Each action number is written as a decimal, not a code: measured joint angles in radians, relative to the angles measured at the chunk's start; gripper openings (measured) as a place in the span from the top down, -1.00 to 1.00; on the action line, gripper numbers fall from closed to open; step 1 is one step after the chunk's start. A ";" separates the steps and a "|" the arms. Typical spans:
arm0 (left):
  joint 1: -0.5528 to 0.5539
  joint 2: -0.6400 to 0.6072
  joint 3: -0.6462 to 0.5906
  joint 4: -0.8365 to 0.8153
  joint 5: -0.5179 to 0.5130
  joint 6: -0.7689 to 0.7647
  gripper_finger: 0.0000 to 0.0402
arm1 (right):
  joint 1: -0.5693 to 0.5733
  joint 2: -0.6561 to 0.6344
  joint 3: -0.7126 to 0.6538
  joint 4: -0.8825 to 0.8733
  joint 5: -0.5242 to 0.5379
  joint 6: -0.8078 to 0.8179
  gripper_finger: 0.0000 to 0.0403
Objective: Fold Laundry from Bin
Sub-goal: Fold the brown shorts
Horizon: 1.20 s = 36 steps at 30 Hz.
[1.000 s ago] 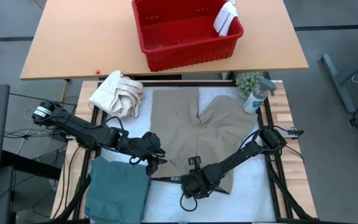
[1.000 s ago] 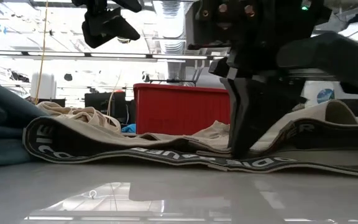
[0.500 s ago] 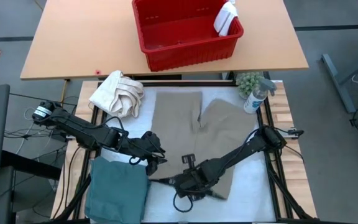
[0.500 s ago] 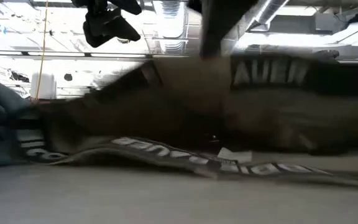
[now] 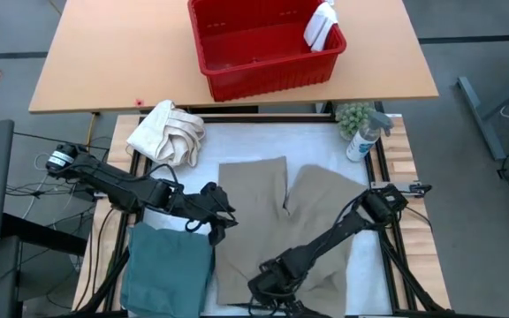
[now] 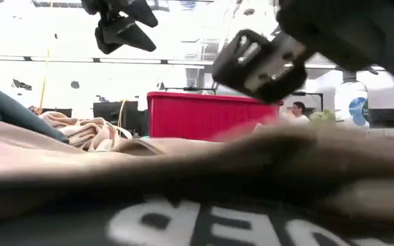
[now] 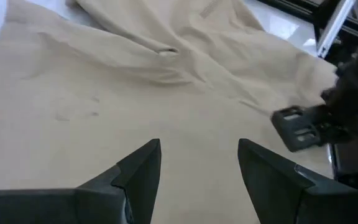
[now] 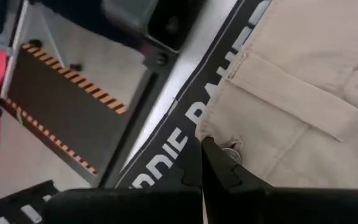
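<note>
The tan khaki trousers (image 5: 281,221) lie spread on the table's middle, legs toward the far edge, waistband at the near edge. My right gripper (image 5: 268,287) is shut on the waistband. My left gripper (image 5: 219,216) hangs part open well above the trousers' left side (image 7: 197,124), touching nothing. The teal-green garment (image 5: 168,269) lies folded at the near left. The red bin (image 5: 263,44) stands on the far table with a small white cloth (image 5: 321,26) at its right end. My right gripper pinches the trousers' waistband (image 8: 188,134) between its two shut fingers (image 8: 207,165), at the edge where the dark lettered inner band meets the tan cloth. The arm reaches in from the table's right, low over the cloth. The legs lie flat on the table behind it.
The cream bundled cloth (image 5: 170,132) lies at the far left of the work table. A spray bottle (image 5: 365,137) and a small green plant (image 5: 352,115) stand at the far right. The lettered waistband (image 6: 183,219) fills the low view's foreground.
My right gripper has gone toward the table's near edge, still shut on the waistband. The whole pair of trousers has slid after it toward the near edge and lies straighter and flatter, its leg ends now farther from the far edge.
</note>
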 joint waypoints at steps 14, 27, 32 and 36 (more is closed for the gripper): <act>-0.094 -0.068 0.073 0.101 0.135 0.085 -0.01 | 0.008 -0.082 0.004 -0.040 0.109 0.016 0.92; -0.478 0.100 0.181 -0.123 -0.151 0.096 0.49 | -0.053 -0.092 0.003 -0.165 0.162 -0.147 0.92; -0.473 0.229 0.178 -0.156 -0.126 0.101 0.91 | -0.120 -0.093 0.003 -0.202 0.162 -0.211 0.92; -0.450 0.293 0.178 -0.109 -0.050 0.096 0.97 | -0.172 -0.117 0.003 -0.223 0.163 -0.247 0.92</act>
